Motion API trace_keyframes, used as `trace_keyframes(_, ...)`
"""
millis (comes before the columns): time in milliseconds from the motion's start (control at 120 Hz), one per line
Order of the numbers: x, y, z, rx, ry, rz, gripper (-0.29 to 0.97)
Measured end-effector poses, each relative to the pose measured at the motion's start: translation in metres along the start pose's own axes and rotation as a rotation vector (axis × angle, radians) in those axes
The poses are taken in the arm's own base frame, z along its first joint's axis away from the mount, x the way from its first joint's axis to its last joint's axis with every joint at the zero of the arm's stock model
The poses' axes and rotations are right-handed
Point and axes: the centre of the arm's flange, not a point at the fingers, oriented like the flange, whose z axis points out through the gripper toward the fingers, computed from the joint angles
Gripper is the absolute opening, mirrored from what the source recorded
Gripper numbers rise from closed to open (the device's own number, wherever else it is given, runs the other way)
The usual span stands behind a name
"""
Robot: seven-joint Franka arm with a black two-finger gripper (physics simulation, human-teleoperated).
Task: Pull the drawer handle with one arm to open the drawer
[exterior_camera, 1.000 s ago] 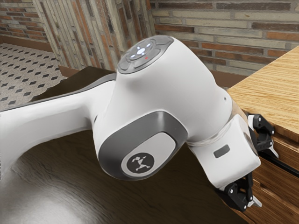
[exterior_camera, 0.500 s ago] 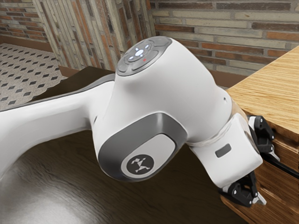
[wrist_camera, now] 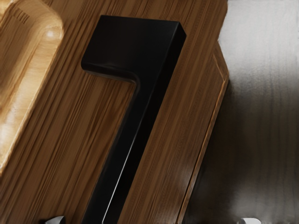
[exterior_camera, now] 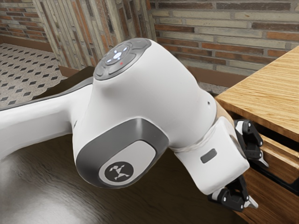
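My black two-finger gripper [exterior_camera: 257, 182], fingers wide apart, astride the black bar handle [wrist_camera: 142, 121] of the wooden drawer [wrist_camera: 60, 154].

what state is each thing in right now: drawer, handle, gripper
drawer, partly open, with a dark gap under the cabinet top
handle, fixed to the drawer front, lying between the gripper's fingers
gripper, open, one finger on each side of the handle
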Motion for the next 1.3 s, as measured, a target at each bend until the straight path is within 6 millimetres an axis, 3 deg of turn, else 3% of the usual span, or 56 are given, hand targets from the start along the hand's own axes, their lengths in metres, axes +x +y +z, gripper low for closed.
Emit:
trace_keyframes(483,-0.002,0.016,-0.017,0.009,-0.002,-0.027,0.23)
trace_keyframes(775,-0.001,0.042,-0.027,0.000,-0.010,-0.019,0.31)
trace_keyframes(883,0.001,0.055,-0.034,0.005,-0.009,-0.014,0.25)
trace_keyframes(1058,0.003,0.077,-0.041,0.006,-0.013,-0.005,0.30)
trace_keyframes(1225,-0.002,0.094,-0.051,0.020,-0.020,-0.006,0.23)
trace_keyframes(1300,-0.006,0.098,-0.055,0.027,-0.025,-0.012,0.26)
